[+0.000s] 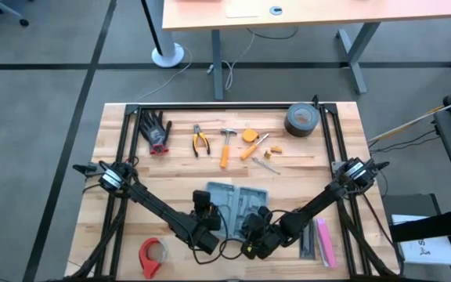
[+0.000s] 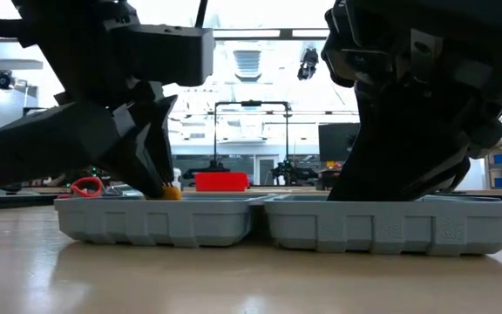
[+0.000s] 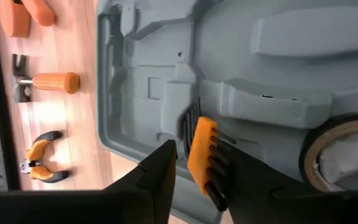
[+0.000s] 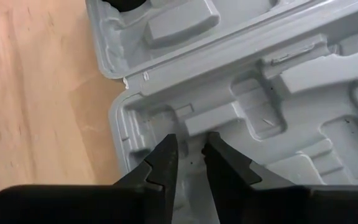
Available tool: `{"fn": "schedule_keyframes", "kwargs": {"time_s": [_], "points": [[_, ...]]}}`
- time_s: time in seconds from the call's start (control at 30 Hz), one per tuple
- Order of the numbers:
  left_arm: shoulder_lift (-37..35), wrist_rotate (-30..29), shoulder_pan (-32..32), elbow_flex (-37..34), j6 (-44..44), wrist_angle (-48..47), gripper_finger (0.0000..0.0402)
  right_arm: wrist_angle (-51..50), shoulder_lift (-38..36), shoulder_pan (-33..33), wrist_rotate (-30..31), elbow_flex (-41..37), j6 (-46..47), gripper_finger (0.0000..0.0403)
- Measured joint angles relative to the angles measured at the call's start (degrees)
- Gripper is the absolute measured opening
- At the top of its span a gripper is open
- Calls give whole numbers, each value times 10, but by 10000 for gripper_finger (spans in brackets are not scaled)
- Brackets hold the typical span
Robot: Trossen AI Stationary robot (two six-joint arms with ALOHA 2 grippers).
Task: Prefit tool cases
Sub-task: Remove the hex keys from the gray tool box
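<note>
The tool case (image 1: pixel 237 200) lies opened flat on the table's near middle, both grey moulded halves (image 2: pixel 260 222) facing up. My left gripper (image 3: pixel 197 177) reaches down over the left half's near part, shut on an orange hex key set (image 3: pixel 201 146). My right gripper (image 4: pixel 191 152) points down into the right half's tray (image 4: pixel 278 124). A narrow gap between its fingers shows only tray. In the high view both grippers, the left (image 1: pixel 212 229) and the right (image 1: pixel 255 235), are dark shapes over the case's near edge. My left gripper has the hex key set's orange holder (image 3: pixel 207 158) between its two fingers, slanting down from the near left. The holder lies against one finger (image 3: pixel 247 177); contact with the other I cannot tell. Its lower end (image 2: pixel 171 194) rests on the case's left half. My right gripper's fingertips (image 4: pixel 166 155) are low in the tray; whether they touch it I cannot tell.
Along the far side lie black-red gloves (image 1: pixel 156 131), pliers (image 1: pixel 201 142), a hammer (image 1: pixel 226 146), small orange tools (image 1: pixel 253 141) and a grey tape roll (image 1: pixel 301 120). A red tape dispenser (image 1: pixel 153 254) sits near left, black and pink bars (image 1: pixel 319 239) near right. A tape roll (image 3: pixel 340 155) is in the case's left half.
</note>
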Motion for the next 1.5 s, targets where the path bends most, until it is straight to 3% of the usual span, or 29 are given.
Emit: {"fn": "schedule_keyframes", "kwargs": {"time_s": [0.4,0.73,0.87,1.0,1.27,1.5], "points": [[-10,34,1,0,0,-9,17,-12,-13,6,8,-1,-26,51],[-45,60,2,0,-16,-18,24,-84,-43,9,14,-1,-20,45],[-67,61,12,0,-17,-37,24,-106,-56,10,43,-1,-20,52],[-88,25,33,0,-32,-86,26,-112,-69,9,72,-1,-18,60],[-119,-43,99,0,10,-94,28,-111,-77,10,109,-1,13,60],[-121,-44,183,-17,95,-36,28,-113,-79,32,155,-1,39,44]]}}
